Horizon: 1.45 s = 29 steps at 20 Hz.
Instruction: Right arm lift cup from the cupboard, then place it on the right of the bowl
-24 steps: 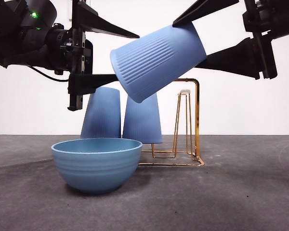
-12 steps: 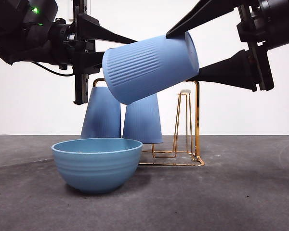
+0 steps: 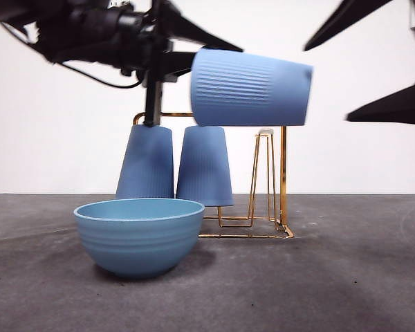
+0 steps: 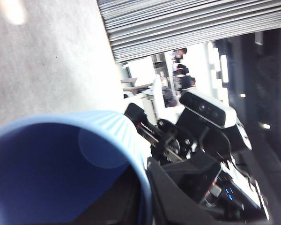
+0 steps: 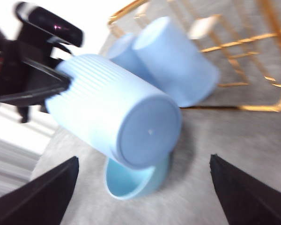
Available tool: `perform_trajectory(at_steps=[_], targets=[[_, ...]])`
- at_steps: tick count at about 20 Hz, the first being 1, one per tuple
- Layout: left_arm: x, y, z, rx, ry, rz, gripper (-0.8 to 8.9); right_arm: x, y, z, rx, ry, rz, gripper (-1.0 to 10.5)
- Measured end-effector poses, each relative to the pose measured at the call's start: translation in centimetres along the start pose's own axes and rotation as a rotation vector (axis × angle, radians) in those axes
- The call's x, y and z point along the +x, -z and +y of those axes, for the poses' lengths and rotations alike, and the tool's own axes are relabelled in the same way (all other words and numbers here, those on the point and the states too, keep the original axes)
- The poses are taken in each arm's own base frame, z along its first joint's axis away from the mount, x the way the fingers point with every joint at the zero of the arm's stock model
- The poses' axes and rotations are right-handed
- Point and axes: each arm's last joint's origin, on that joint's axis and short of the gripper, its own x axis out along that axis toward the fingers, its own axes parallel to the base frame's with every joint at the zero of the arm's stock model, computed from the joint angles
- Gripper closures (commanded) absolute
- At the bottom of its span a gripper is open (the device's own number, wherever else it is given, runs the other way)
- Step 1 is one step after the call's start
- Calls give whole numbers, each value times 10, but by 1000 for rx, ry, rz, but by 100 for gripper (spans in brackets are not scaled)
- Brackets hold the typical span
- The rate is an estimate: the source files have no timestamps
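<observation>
Grey worktop (image 3: 346,277): cup (image 3: 252,88) off cupboard (image 3: 282,180), clamped by left end effector (image 3: 194,52); right end effector (image 5: 143,187) apart, empty. Placement beside bowl (image 3: 138,235) outstanding.

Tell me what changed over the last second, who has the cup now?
The right gripper let go and drew back, jaws wide open. The left gripper took hold of the cup at its open end and holds it level, higher above the rack than before. The bowl and the two cups on the rack did not move.
</observation>
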Motion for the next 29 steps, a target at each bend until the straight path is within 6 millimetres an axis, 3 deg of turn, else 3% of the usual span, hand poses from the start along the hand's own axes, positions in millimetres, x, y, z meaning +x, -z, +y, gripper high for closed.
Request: perform_trajectory(at_steps=[4,9,17,20,29], targets=[[21,1,-25,38,-237,16,801,-28,-2,12,-13,184,19,494],[45,17,-65,363,-605,133,801,-54,-8,32,-77,376,111,494],[122,38,-45,658,-939,381,801,-62,-13,40,-123,424,114,494],[142,43,-42,743,-1009,425,801,-62,-13,39,-122,425,115,494],[149,56,-32,755,-1081,542,799,-62,-13,39,-133,426,120,494]])
